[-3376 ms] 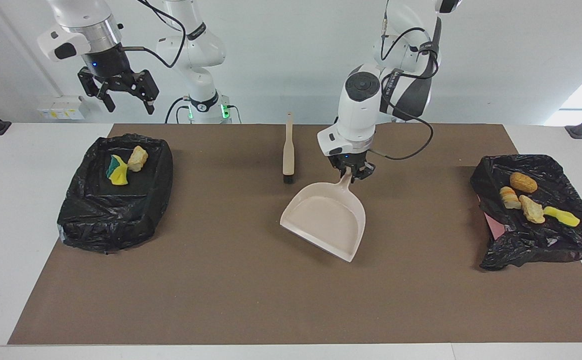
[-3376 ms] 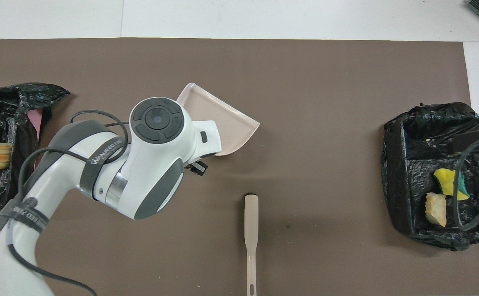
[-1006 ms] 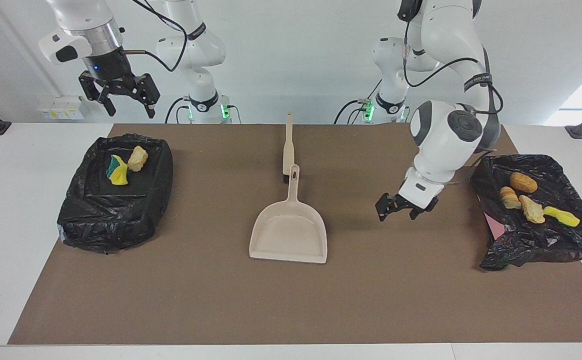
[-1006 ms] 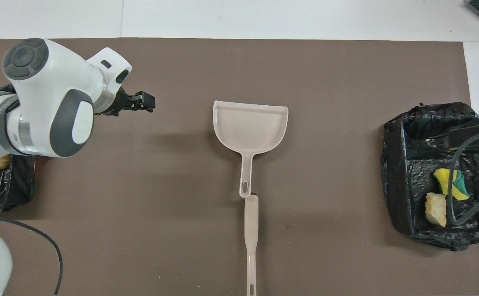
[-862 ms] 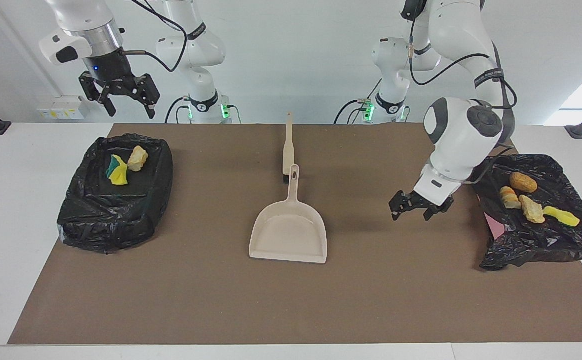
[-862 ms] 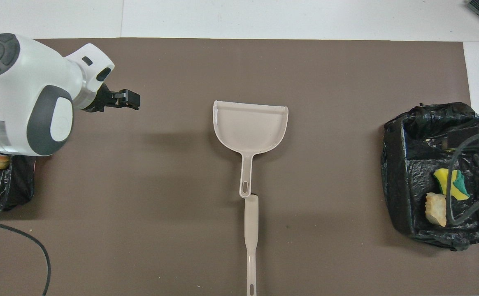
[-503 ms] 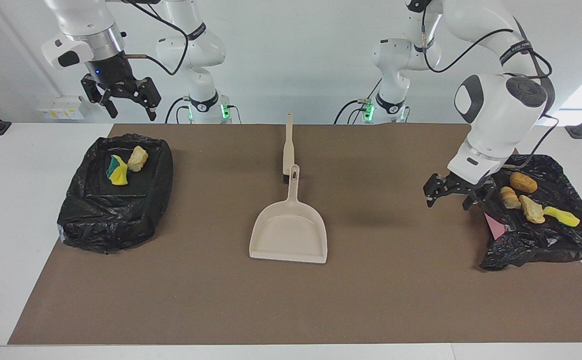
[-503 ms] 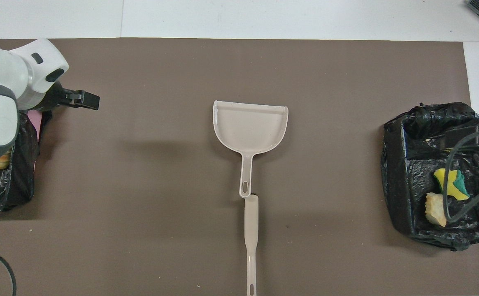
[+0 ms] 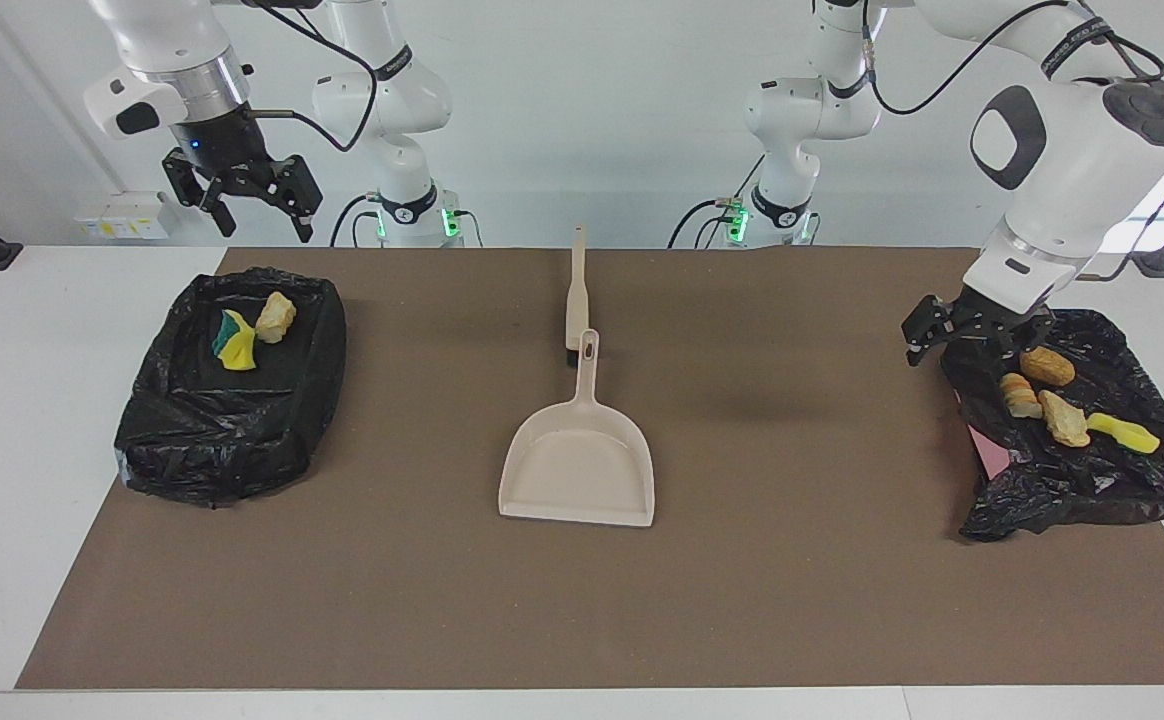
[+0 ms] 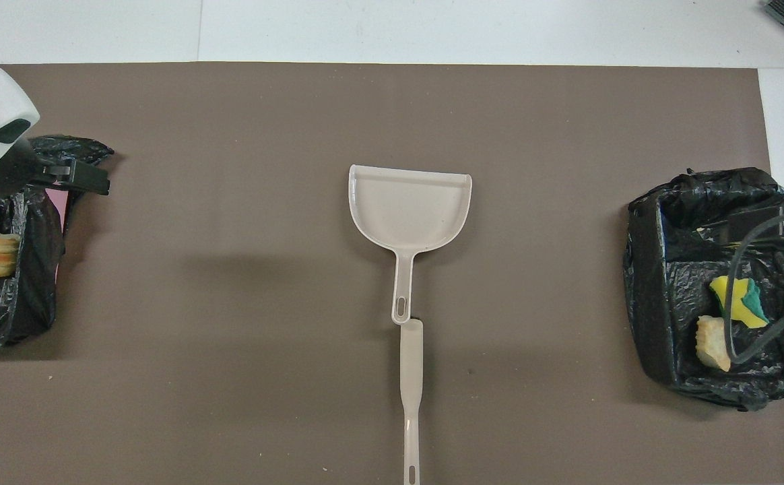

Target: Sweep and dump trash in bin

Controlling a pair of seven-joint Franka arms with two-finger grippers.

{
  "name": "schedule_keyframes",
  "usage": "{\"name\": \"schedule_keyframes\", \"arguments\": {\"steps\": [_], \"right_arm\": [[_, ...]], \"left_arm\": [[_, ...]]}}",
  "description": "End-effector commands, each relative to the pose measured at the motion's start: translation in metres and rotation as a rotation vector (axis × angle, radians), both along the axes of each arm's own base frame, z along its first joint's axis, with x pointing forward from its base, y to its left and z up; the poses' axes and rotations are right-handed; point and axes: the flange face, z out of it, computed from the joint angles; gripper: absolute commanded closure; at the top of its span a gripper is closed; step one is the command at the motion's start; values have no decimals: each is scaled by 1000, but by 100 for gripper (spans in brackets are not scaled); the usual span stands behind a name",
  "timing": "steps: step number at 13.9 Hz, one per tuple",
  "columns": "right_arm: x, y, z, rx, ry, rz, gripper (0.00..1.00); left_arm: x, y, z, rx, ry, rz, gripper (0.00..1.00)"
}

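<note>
The trash lies in two places. A yellow-green sponge bit (image 9: 233, 342) and a bread lump (image 9: 275, 317) sit in the black-lined bin (image 9: 222, 450) at the right arm's end. Several bread lumps (image 9: 1046, 366) and a yellow sponge bit (image 9: 1125, 433) rest on a crumpled black bag (image 9: 1072, 490) at the left arm's end. My left gripper (image 9: 972, 345) hangs open and empty over that bag's edge, beside the lumps. Above the bin's edge nearest the robots, my right gripper (image 9: 262, 225) waits open and empty.
An empty beige dustpan (image 9: 579, 465) lies flat mid-table, its handle pointing at the robots. The beige brush (image 9: 575, 290) lies in line with it, nearer the robots, bristle end at the handle's tip. A brown mat (image 9: 422, 600) covers the table.
My left arm let go of the dustpan, which now lies flat, and swung away to the black bag at its own end, rising a little. The right gripper barely moved.
</note>
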Motion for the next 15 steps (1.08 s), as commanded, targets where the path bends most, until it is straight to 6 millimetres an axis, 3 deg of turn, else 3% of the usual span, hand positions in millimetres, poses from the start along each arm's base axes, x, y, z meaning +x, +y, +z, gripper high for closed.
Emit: {"name": "schedule_keyframes", "arguments": {"steps": [1,6,15], "right_arm": [[7,-5,2,14,-11,-30,0],[5,-4,2,19,-12,-28,0],[5,-3,1,19,-11,-27,0]], "left_arm": [[-21,15,24,9,15,15,0],[-40,14,65,69,77,7,0],[-46,8,63,64,94,36,0]]}}
